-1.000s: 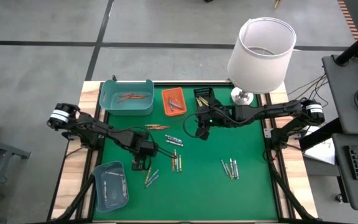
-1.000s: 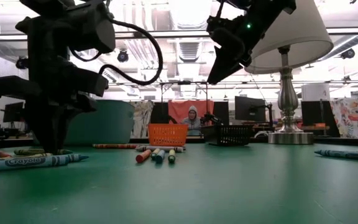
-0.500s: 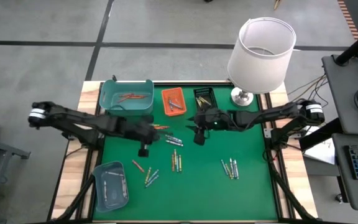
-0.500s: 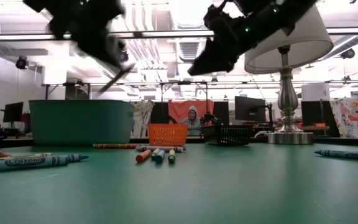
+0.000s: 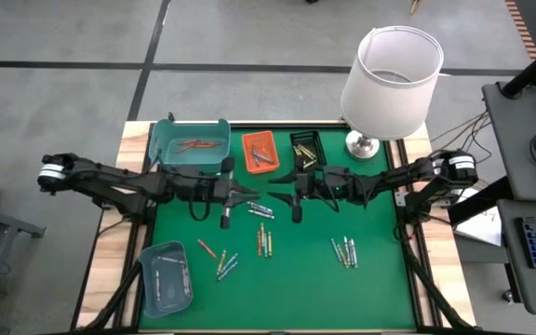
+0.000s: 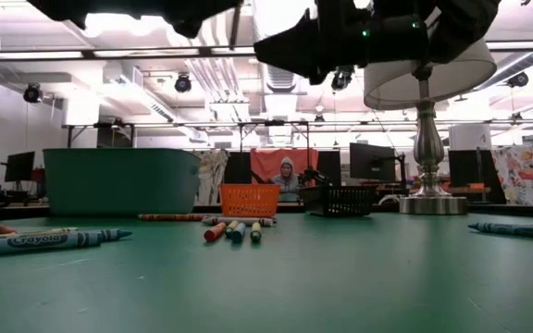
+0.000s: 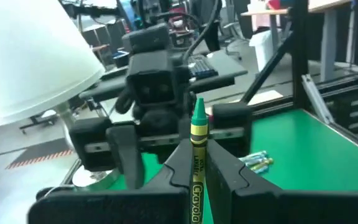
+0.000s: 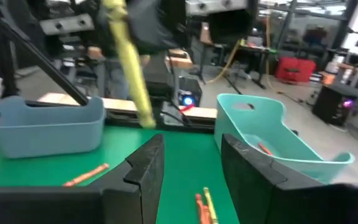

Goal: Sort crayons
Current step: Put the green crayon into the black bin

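My left gripper (image 5: 238,194) is up over the middle of the green table (image 5: 380,279), pointing level, shut on a yellow-green crayon (image 7: 197,140). My right gripper (image 5: 282,197) faces it from the table's right side, a short way off, and is open with nothing between its fingers (image 8: 188,152). The same crayon (image 8: 130,59) shows ahead of it in the right wrist view. Other crayons lie flat on the table in small clusters: centre (image 5: 261,212), (image 5: 264,242), front left (image 5: 226,265), right (image 5: 345,251). My left gripper pinches the crayon's wrapped rear part (image 7: 196,180) between its two fingers (image 7: 176,171). The crayon lies along the fingers, and its green tip (image 7: 199,109) sticks out past them toward my right gripper. It is lifted clear of the table.
A teal tray (image 5: 190,144) with red and orange crayons, an orange tray (image 5: 259,152) and a black tray (image 5: 306,149) stand along the far edge. A blue-grey tray (image 5: 166,276) sits front left. A lamp with a white shade (image 5: 391,79) stands at the far right corner.
My left gripper has risen from the front-left crayon cluster, tipped from pointing down to level, and gone toward the table's middle with the yellow-green crayon lifted clear. My right gripper has tipped up from slanting downward to level, staying nearly in place.
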Available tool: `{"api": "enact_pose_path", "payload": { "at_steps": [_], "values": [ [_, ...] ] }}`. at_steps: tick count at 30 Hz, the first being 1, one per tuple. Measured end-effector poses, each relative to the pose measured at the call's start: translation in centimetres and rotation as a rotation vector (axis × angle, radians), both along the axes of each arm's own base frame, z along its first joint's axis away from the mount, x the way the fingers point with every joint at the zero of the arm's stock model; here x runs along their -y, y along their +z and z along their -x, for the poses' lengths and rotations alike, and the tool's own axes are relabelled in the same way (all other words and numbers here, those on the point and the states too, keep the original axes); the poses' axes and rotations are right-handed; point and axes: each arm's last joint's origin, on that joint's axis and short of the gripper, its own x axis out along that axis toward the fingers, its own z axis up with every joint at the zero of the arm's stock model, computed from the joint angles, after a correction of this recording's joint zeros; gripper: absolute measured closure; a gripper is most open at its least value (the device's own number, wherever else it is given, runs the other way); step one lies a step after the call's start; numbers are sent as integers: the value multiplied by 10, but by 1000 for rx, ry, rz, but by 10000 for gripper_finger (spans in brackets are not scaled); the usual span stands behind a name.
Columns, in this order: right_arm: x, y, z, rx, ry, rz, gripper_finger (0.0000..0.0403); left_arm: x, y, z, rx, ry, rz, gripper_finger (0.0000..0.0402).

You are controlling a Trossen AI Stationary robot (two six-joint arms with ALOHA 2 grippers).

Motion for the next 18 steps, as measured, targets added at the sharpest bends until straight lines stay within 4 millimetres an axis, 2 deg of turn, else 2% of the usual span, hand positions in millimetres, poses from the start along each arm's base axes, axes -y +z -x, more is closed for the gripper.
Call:
{"api": "enact_pose_path", "payload": {
  "at_steps": [4, 9, 14, 18],
  "values": [
    [-1, 4, -3, 7, 20, -5, 255, -6, 0, -10, 37, 26, 28, 401],
    [-3, 6, -6, 8, 42, 10, 255, -10, -8, -20, 6, 43, 37, 401],
    [-3, 8, -7, 15, 41, 25, 257, -11, -8, -28, 6, 48, 37, 401],
    [-3, 9, -8, 19, 40, 40, 292, -12, -5, -30, 15, 50, 38, 393]
  ]
}}
